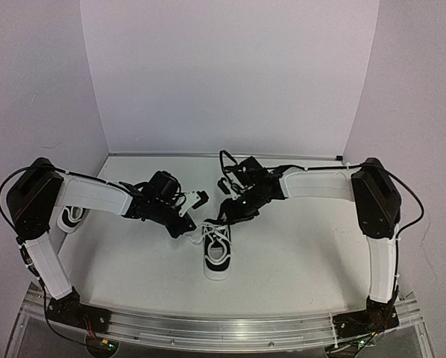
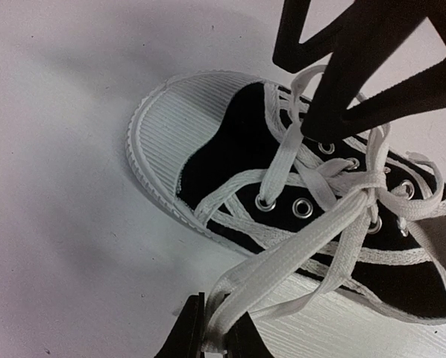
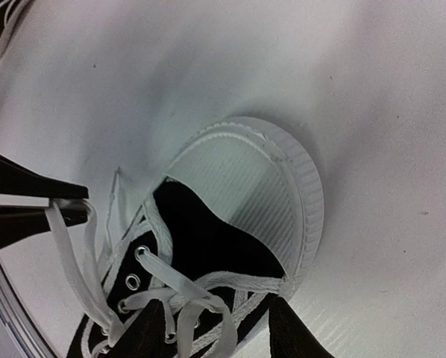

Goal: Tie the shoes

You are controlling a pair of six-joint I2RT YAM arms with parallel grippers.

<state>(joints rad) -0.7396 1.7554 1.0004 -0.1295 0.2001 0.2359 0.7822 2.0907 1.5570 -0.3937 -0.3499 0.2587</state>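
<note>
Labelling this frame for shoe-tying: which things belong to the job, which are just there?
Job: centre sneaker; its white lace, pinched by the left gripper; right gripper, open over it; second sneaker, far left.
Just there: table; metal rail at its near edge.

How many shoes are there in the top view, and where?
2. One shoe lies in the middle of the table. The second shoe lies at the far left, partly hidden behind the left arm. No others are visible.
</note>
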